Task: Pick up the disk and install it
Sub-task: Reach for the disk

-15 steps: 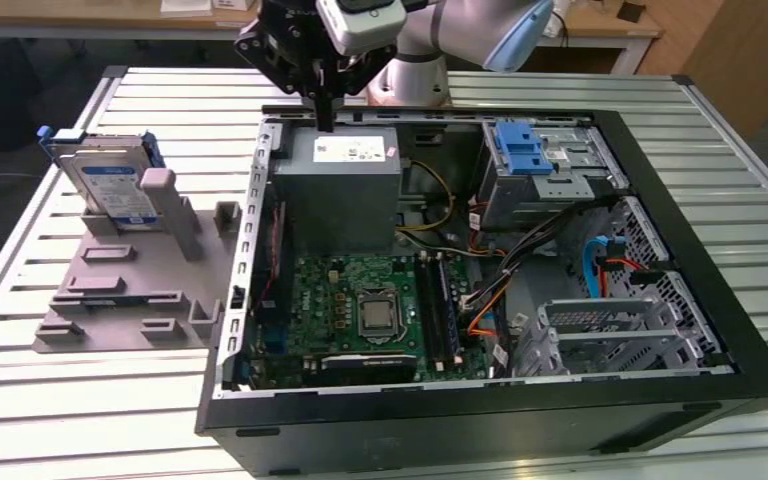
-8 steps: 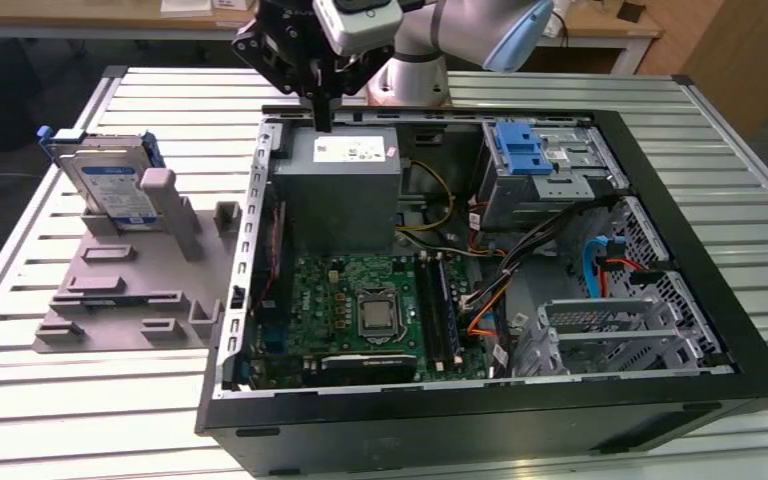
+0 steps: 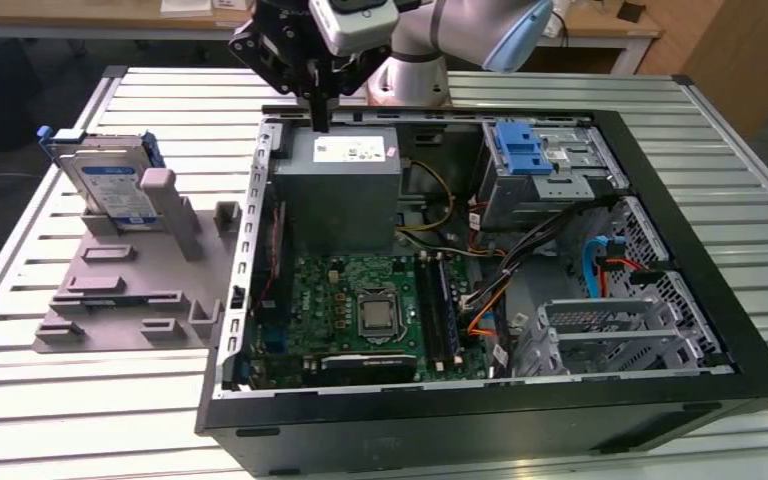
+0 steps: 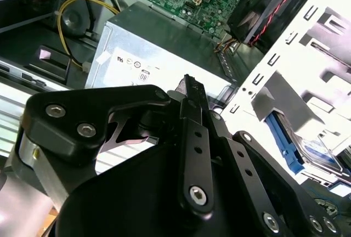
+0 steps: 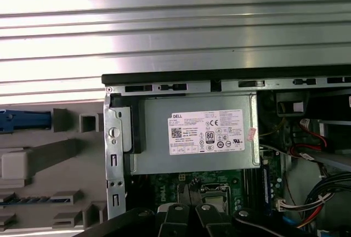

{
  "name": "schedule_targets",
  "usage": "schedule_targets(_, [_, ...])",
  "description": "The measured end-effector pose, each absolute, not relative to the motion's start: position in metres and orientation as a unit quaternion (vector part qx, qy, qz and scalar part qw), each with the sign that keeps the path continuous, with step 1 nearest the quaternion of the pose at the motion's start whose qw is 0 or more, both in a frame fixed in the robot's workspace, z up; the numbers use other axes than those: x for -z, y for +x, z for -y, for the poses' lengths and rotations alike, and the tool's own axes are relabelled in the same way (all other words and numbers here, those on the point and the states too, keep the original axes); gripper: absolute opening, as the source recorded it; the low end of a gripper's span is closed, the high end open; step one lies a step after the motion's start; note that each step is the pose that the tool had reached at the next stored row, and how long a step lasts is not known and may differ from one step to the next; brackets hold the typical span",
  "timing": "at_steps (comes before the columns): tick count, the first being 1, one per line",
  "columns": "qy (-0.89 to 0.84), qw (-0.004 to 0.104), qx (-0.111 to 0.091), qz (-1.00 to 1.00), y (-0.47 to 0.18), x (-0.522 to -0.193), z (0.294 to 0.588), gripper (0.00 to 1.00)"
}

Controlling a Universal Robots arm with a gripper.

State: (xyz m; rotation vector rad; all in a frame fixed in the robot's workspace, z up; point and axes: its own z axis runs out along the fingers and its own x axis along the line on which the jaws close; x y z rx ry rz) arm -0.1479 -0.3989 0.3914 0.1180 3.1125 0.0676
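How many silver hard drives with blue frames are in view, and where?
1. The blue-framed silver disk stands on edge in the grey plastic holder on the slatted table, at the exterior view's left of the open black computer case. More may be hidden inside.

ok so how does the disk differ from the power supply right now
The disk is thin and stands on edge in the grey holder outside the computer case; the power supply is a bulky box mounted inside it. The disk has a blue frame; the power supply has none. Both are grey with labels.
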Motion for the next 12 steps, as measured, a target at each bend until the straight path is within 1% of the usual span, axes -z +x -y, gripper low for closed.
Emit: schedule_targets(12, [0.038,0.013,-0.022,-0.999,-0.1509,-0.3911,0.3989,0.11])
